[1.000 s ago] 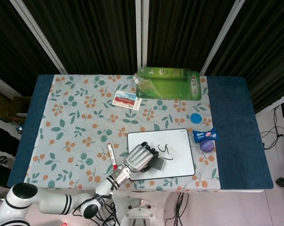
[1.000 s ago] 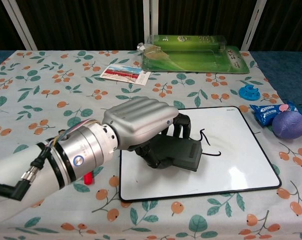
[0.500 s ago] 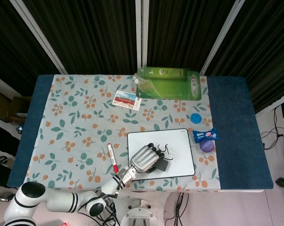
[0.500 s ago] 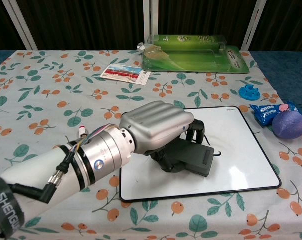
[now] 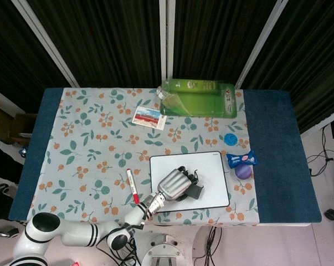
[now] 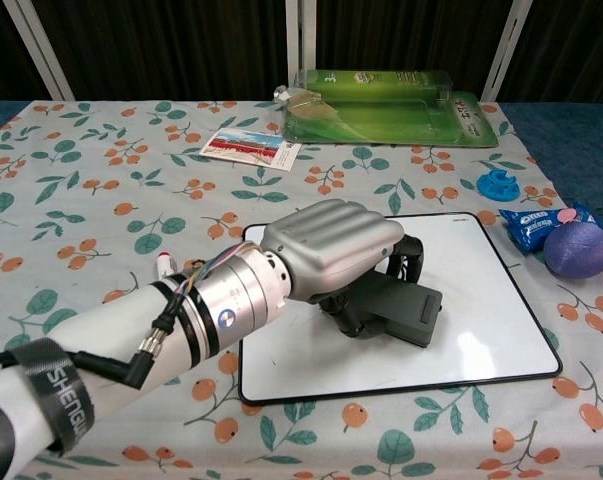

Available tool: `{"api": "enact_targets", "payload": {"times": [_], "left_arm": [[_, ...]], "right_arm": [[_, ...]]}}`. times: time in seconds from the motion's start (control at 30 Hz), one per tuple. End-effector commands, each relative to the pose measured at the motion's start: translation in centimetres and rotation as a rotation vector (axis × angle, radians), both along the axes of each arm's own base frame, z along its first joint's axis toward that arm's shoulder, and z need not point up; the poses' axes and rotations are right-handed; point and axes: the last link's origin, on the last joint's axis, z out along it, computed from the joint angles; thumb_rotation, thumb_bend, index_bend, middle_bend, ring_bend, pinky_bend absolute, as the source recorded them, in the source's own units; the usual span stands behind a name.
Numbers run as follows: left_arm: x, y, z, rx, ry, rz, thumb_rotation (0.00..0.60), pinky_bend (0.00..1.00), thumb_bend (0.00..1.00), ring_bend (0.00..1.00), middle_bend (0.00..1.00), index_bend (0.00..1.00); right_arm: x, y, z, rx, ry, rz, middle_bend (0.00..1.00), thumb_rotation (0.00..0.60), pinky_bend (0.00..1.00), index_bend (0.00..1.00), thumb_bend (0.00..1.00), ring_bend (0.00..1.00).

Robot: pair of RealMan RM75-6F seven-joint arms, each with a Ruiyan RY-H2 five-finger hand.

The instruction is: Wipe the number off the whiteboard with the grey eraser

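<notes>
The whiteboard (image 5: 211,166) (image 6: 481,300) lies flat near the table's front edge, right of centre. My left hand (image 5: 175,184) (image 6: 331,248) reaches over it from the front left and holds the grey eraser (image 5: 195,192) (image 6: 403,312) flat against the board's middle. The fingers are curled over the eraser's top. Part of a black number stroke still shows on the board just past the fingers. Most of the spot where the number was lies under the hand and eraser. My right hand appears in neither view.
A red-capped marker (image 5: 132,185) (image 6: 164,262) lies left of the board. A blue snack packet (image 5: 241,159) (image 6: 536,226), a purple ball (image 5: 243,172) (image 6: 577,247) and a blue cap (image 5: 230,138) (image 6: 498,184) sit right of it. A photo card (image 5: 149,117) and a green package (image 5: 199,98) lie at the back.
My left hand has slid the eraser rightward across the board, over the written number. Only a small part of the black strokes seen earlier still shows.
</notes>
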Motion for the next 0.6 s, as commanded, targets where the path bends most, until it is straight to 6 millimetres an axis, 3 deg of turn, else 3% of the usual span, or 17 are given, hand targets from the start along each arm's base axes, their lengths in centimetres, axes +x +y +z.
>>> {"api": "enact_targets", "payload": {"times": [0.03, 0.6], "left_arm": [[0.2, 0.2, -0.2, -0.003, 0.003, -0.001, 0.6, 0.28, 0.44, 0.52, 0.57, 0.57], [1.0, 2.6, -1.1, 0.02, 0.008, 0.015, 0.6, 0.28, 0.47, 0.52, 0.58, 0.58]], "right_arm": [[0.0, 0.0, 0.0, 0.0, 0.0, 0.0, 0.0, 0.6, 0.0, 0.0, 1.0, 0.0], [-0.3, 0.2, 0.7, -0.027, -0.002, -0.016, 0.0, 0.6, 0.0, 0.0, 1.0, 0.0]]}}
